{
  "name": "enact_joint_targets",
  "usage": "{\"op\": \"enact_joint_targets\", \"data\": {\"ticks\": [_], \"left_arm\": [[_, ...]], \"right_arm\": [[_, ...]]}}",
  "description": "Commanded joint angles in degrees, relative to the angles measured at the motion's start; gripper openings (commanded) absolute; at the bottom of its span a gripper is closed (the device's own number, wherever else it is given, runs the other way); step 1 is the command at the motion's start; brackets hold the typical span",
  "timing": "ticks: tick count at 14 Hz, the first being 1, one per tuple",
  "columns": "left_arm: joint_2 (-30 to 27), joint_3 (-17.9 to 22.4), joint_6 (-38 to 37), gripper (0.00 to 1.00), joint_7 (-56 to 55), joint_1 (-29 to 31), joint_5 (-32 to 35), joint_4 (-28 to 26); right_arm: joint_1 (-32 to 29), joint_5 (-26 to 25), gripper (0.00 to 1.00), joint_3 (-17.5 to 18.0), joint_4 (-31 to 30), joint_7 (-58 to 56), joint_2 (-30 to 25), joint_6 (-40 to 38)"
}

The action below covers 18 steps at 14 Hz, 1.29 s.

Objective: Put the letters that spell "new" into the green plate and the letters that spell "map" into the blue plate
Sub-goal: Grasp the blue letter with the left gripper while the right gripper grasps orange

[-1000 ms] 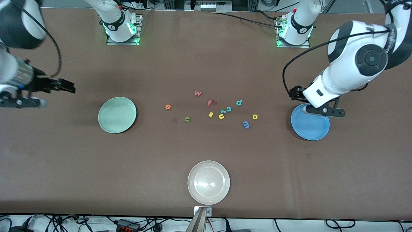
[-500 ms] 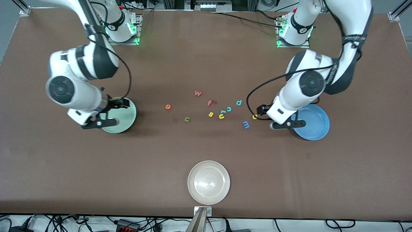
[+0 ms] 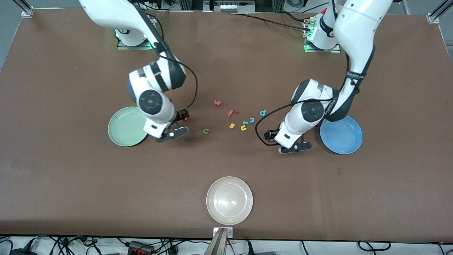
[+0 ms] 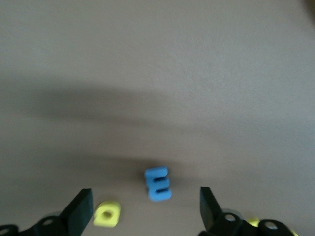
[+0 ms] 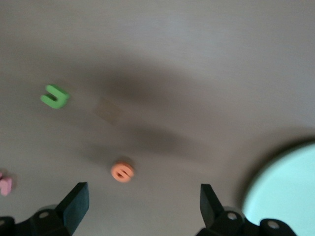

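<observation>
In the left wrist view my open left gripper (image 4: pixel 146 211) hangs just above the table with the blue m (image 4: pixel 158 184) between its fingers and the yellow a (image 4: pixel 107 215) close to one finger. From the front, that gripper (image 3: pixel 274 136) covers both letters beside the blue plate (image 3: pixel 345 140). My open right gripper (image 5: pixel 143 204) hovers by the orange e (image 5: pixel 122 172), with the green n (image 5: pixel 54 96) and the green plate (image 5: pixel 285 182) also in its view. The front view shows this gripper (image 3: pixel 178 120) next to the green plate (image 3: pixel 124 129), plus the n (image 3: pixel 206 131) and w.
A red f (image 3: pixel 231 113), yellow s (image 3: pixel 231 125), yellow u (image 3: pixel 243 128) and teal c (image 3: pixel 251 119) lie clustered mid-table between the two grippers. A whitish-beige plate (image 3: pixel 229 200) sits near the table's front edge.
Both arms have swung inward from over their plates toward the letters: the right gripper now by the orange e, the left gripper now over the blue m and yellow a.
</observation>
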Motion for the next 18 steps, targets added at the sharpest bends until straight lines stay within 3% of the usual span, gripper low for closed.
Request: {"op": "enact_joint_targets", "data": {"ticks": [1,5,8,12,16,18], "left_arm": [[3.22,0.37,2.74,0.69,-0.98,-1.58,-0.49,0.73],[3.84,0.37,3.19,0.34,-0.98,-1.59,-0.40,0.64],[3.67,0.37,2.75,0.15,-0.80,-1.50,-0.40,0.64],[-1.06,1.15,-5.84,0.08,-0.02,-1.24,0.56,1.52],[-7.48,1.07,-16.56,0.07,1.82,-0.19,13.54,1.52],[-9.33,1.16,-20.96,0.08,5.85,1.04,16.47,1.61]], "right_arm": [[1.23,1.00,1.00,0.06,0.15,0.20,3.04,2.27],[1.32,1.01,1.00,0.86,-2.92,0.11,3.76,2.27],[1.32,1.01,0.84,1.56,-3.90,0.11,3.76,2.36],[1.32,1.01,0.77,1.56,-5.12,0.11,4.02,4.46],[1.32,1.00,0.70,1.56,-6.36,0.02,4.37,6.84],[1.32,1.00,0.58,1.65,-6.36,0.11,4.20,6.41]]}}
